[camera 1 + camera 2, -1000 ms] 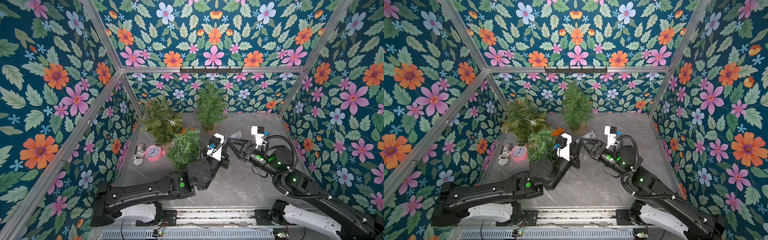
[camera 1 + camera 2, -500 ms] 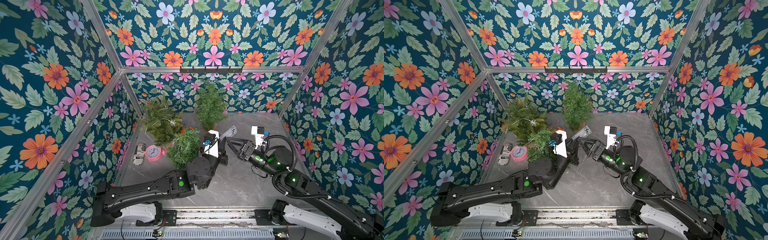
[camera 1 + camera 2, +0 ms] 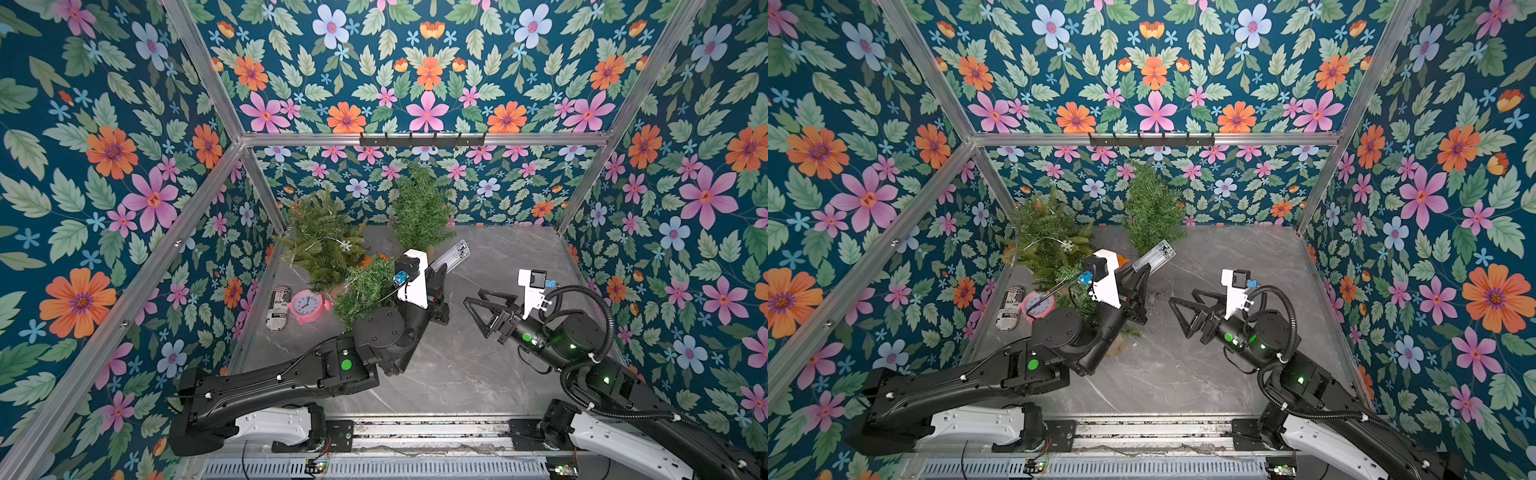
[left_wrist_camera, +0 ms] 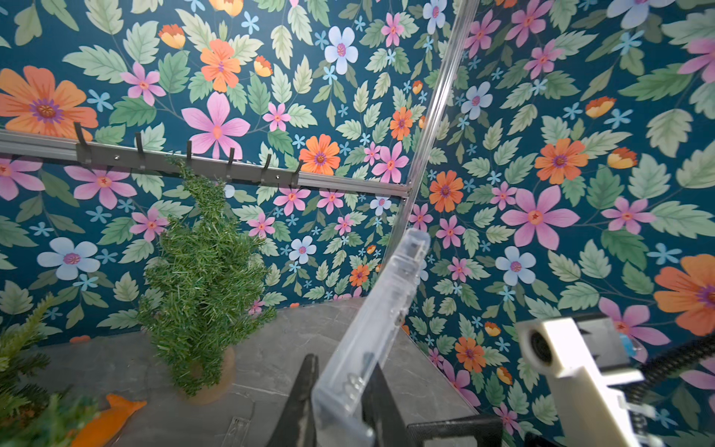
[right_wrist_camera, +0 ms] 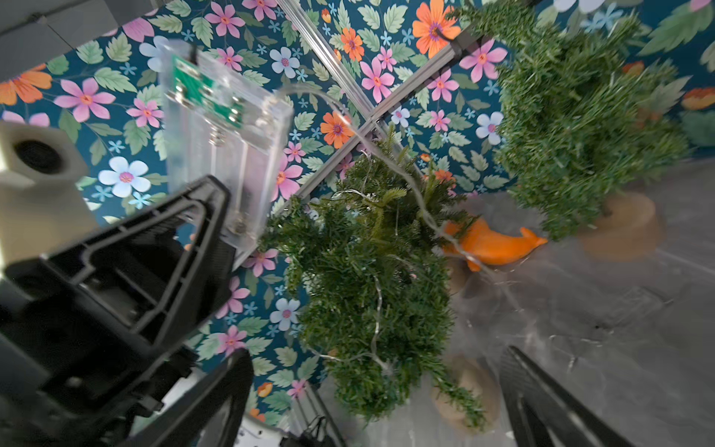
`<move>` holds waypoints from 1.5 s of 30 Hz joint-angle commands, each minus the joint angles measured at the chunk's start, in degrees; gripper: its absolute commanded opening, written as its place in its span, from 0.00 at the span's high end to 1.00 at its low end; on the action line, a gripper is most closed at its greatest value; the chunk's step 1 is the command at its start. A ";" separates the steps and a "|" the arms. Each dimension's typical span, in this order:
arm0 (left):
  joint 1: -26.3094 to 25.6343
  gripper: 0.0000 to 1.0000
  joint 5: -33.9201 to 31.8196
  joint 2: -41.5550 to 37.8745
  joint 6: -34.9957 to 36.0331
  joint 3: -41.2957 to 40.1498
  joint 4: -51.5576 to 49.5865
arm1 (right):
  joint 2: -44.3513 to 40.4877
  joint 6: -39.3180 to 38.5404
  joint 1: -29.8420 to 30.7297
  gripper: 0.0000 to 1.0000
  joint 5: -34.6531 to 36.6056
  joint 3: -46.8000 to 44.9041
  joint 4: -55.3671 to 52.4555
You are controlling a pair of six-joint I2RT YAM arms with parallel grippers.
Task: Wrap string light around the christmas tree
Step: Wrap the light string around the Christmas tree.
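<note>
Rear-left tree (image 3: 322,241): a thin wire and a snowflake charm already sit in its branches. We judge that a wide swing of the box that way could tangle the two strands.
Front tree (image 3: 365,291): it stands just beside the left wrist. The string light (image 5: 376,309) hangs down its branches in loose loops. Its base looks small, so we think a sharp tug on the wire could tip it.
Left gripper (image 3: 438,274): clamped on the lower end of the clear battery box (image 3: 451,255), which juts up tilted, clear of the table (image 3: 457,374). Held by one end only, it may pivot or slip as the arm circles.
Wire run: slack from the box to the front tree. In the right wrist view it crosses in front of the orange dolphin toy (image 5: 491,242), where it could catch.
Middle tree (image 3: 419,212): close behind the box, so we could brush it.
Right gripper (image 3: 478,311): jaws wide apart and empty, pointed toward the box but apart from it. A mistimed handover would drop the box.
Writing, newsprint roll (image 3: 277,309): black print, too small for us to read.
Writing, pink clock (image 3: 308,306): dial numerals only, no brand legible.
Writing, battery box: green circuit board inside, no readable label.
</note>
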 commanded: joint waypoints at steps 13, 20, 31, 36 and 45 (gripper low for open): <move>-0.02 1.00 9.85 -1.70 -0.58 7.14 -3.91 | 7.12 -17.20 0.01 0.03 -3.01 -13.22 19.42; -0.01 1.00 10.99 -2.73 -1.50 8.94 -5.85 | 14.07 -18.72 0.02 0.03 4.62 -15.16 24.81; -0.01 1.00 10.26 -9.75 -4.15 5.79 -7.85 | 24.57 -18.37 -2.15 0.07 9.03 -10.35 27.58; -0.04 1.00 13.88 -12.59 -6.15 5.78 -9.67 | 30.17 -18.52 -2.88 0.10 5.93 -7.56 30.92; -0.06 1.00 15.88 -17.72 -7.85 5.60 -12.56 | 36.03 -19.23 -2.91 0.15 3.55 -5.37 35.60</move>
